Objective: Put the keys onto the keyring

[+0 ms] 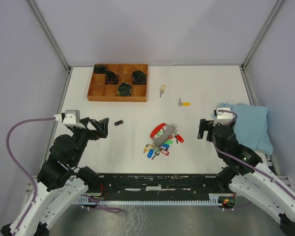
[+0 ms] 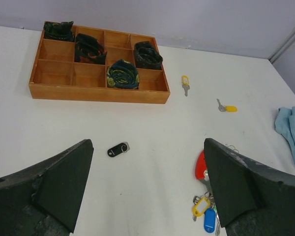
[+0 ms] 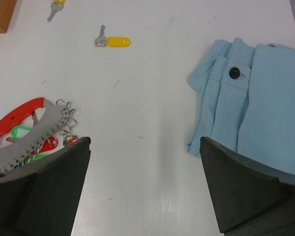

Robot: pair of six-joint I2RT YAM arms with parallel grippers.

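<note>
Two keys lie loose on the bench [image 1: 211, 81], both with yellow tags, neither joined to the keyring [image 1: 162, 136].

- Far key [image 1: 162, 90]: just off the right end of the wooden tray [image 1: 117, 100].
- Nearer key [image 1: 184, 103]: to the right of the far key and a little closer to the arms. The pair are apart from each other and well apart from the keyring.
- Keyring: mid-bench, between the two arms. It has a red curved strap, a grey beaded band, and a spread of blue, green, red and yellow tags. It lies flat, with nothing touching it.
- Left end effector [image 1: 103, 128]: jaws spread wide with nothing between them, held over bare bench left of the keyring. The small black fob [image 1: 119, 122] is just ahead of it.
- Right end effector [image 1: 202, 130]: likewise spread fully and holding nothing, to the right of the keyring. The blue cloth [image 1: 253, 125] is close beside it.

Judgement: the task has not started, as far as this shows. No key is lifted and the ring is not gripped. Left to do: fetch each key, steady the keyring, and thread both on. I cannot tell whether the tags already on the bunch were added as part of this job.
</note>
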